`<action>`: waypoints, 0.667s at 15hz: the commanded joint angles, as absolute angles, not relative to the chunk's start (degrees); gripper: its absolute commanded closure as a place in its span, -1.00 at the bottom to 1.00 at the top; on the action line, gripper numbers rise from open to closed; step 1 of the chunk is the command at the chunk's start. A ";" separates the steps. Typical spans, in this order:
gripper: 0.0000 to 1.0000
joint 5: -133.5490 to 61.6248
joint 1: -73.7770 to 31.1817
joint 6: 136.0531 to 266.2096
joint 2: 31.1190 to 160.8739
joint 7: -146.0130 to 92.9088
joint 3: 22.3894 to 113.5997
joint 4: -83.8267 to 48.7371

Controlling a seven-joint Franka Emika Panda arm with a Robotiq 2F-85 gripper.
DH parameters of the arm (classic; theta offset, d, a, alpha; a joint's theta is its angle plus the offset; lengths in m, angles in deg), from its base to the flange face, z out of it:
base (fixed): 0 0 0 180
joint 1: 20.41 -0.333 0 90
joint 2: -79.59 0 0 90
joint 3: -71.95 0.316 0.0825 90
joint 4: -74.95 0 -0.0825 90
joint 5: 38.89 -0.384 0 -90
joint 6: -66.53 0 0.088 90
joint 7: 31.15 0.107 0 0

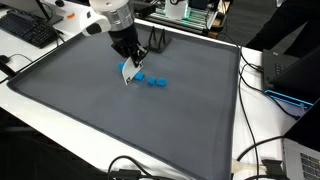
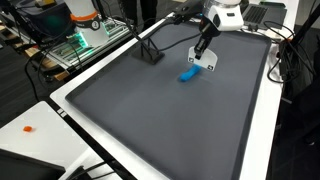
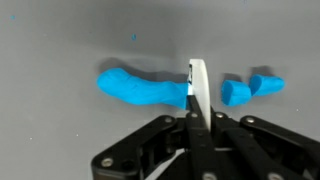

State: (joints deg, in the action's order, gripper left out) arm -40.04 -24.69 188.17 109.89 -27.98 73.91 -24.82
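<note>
In an exterior view, the gripper is seen lowered over a grey mat that is spread across the desk. A white blade is pinched between its fingers, which are pressed together on it, and the blade is held upright with its lower edge at the mat. Blue clay is laid just beside the blade, and small blue pieces are strung out a little further along. Which lump is the longest cannot be told here. A keyboard is placed beyond a far corner of the mat, and cables are trailed along the desk edge.

In an exterior view from the opposite end, the gripper is shown near the far side of the mat. The white blade is gripped below it, and a blue clay roll is laid on the mat, touching or just beside the blade's foot. A black stand is set well apart from it, near the mat's left edge.

In the wrist view, the gripper is seen clamped on the white blade, which is stood edge-on. The blue clay roll is stretched out on one side, its end met by the blade. The small blue pieces are laid on the opposite side, the nearer just beside the blade.
</note>
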 commanded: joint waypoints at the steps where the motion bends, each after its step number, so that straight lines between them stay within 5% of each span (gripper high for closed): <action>1: 0.98 -39.41 -24.30 188.52 110.46 -29.14 73.81 -25.86; 10: 0.98 -38.86 -24.45 191.09 111.90 -29.71 73.79 -26.65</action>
